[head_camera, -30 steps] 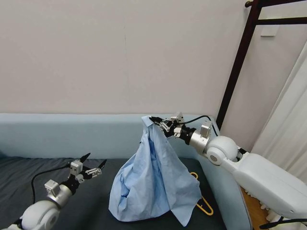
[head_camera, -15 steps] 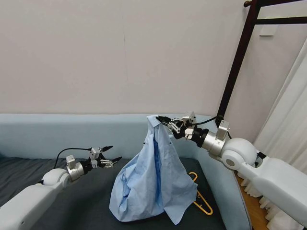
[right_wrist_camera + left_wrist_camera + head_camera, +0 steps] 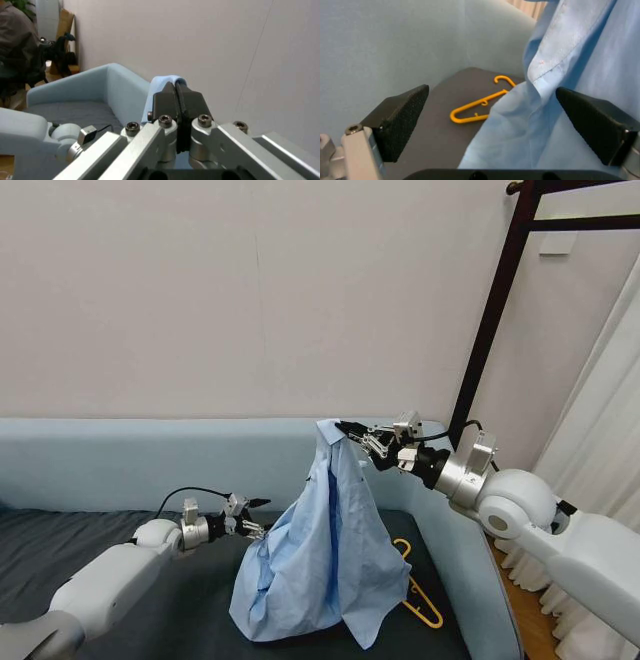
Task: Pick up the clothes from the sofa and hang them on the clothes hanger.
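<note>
Hanging from right hand, blue shirt

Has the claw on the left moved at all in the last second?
Yes. The left gripper has moved across the sofa seat toward the blue shirt held up by the right gripper, and now sits, open, at its edge.

Smooth white arm shells with rounded joints, narrowing to silver metal wrists. Looping black cables at each wrist. Left gripper: slim black-and-silver fingers, textured black pads. Right gripper: silver links, hex-head screws, black tips.
</note>
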`<state>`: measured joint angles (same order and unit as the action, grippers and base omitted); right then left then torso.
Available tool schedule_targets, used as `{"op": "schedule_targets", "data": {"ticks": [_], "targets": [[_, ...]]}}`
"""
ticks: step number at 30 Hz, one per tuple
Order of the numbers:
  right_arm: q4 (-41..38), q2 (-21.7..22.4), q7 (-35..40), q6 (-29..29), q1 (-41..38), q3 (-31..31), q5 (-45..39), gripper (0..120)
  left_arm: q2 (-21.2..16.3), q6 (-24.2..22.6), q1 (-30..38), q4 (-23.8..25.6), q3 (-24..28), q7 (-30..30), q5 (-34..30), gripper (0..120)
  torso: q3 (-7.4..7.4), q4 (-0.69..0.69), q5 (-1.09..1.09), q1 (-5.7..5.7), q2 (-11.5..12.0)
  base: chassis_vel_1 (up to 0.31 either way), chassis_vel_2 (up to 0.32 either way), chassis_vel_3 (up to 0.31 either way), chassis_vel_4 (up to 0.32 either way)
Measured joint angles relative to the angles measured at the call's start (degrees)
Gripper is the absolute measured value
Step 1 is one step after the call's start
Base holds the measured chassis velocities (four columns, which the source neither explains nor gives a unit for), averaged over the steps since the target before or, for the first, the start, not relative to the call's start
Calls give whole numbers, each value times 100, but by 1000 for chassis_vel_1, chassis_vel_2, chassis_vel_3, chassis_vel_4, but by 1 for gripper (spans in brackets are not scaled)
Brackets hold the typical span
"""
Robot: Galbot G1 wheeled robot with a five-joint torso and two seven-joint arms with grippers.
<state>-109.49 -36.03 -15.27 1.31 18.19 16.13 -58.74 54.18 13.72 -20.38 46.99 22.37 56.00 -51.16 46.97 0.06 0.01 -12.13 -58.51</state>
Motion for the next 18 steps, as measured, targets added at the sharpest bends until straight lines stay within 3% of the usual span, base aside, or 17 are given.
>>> {"op": "schedule_targets", "data": {"ticks": [12, 18], "targets": [[36, -106, 84, 30, -141, 173, -8, 0, -40, -164, -257, 656, 97, -42, -368, 100, 0, 1, 0, 0, 0, 0, 0, 0, 0], [-1, -97, 154, 65, -147, 177, -92, 0, 35, -153, -242, 650, 191, -75, -318, 80, 0, 1, -1, 0, 0, 0, 0, 0, 0]]}}
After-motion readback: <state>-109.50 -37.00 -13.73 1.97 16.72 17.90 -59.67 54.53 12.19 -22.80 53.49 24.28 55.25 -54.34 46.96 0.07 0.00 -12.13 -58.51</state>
